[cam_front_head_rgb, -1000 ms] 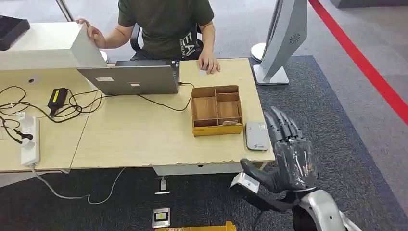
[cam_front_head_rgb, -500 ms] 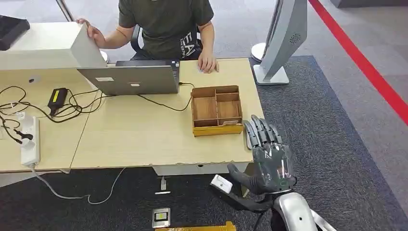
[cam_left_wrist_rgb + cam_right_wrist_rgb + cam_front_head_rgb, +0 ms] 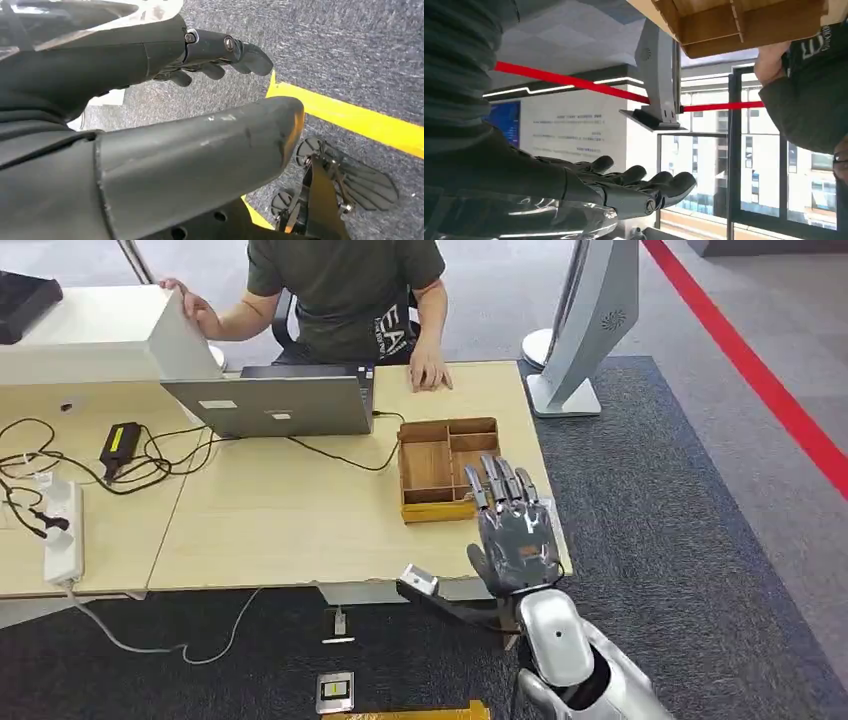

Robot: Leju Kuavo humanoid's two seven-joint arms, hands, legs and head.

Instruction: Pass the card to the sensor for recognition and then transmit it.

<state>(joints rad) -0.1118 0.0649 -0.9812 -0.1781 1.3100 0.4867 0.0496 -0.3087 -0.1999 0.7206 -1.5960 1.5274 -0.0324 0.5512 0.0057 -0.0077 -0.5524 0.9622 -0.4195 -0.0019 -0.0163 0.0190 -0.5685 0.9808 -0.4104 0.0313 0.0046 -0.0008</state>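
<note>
Card: I cannot make it out in any view. My right robot hand point(image 3: 515, 535) hangs flat over the front right corner of the surface point(image 3: 280, 520), fingers straight and apart, holding nothing, its fingertips point(image 3: 497, 475) over the near right part of the wooden compartment tray point(image 3: 403, 472). My left robot hand point(image 3: 165, 55) hangs above grey carpet, fingers apart and empty. A person point(image 3: 345, 290) sits behind a laptop point(image 3: 270, 405).

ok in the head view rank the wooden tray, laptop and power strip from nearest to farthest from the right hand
1. wooden tray, just beyond the right hand, its near right corner under the fingers.
2. laptop, further back, toward the left.
3. power strip, at the table's far left.
</note>
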